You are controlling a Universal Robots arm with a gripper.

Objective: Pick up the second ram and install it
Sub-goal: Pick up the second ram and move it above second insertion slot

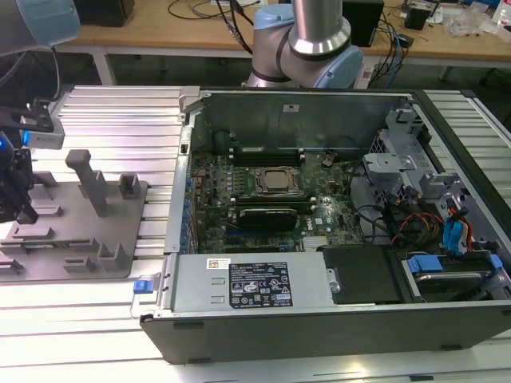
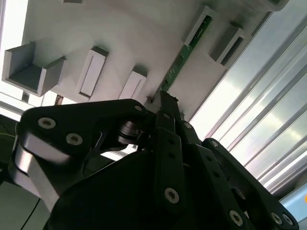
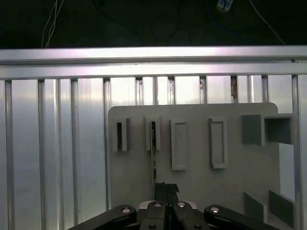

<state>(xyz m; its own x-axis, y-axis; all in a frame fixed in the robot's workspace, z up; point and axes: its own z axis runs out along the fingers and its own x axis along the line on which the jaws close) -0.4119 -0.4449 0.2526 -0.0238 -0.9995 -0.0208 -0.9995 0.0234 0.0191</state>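
Jaws clenched above second ram [image 3: 153, 146] | ram in grey fixture [image 3: 201, 191] slot | exterior view: open case [image 1: 319, 329]

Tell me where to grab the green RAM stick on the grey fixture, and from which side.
Take the second ram across its two flat faces, on the stretch between the slotted blocks, coming straight down from above the fixture plate. It stands on its thin edge, so both faces are probably free. The gripper sits above it.
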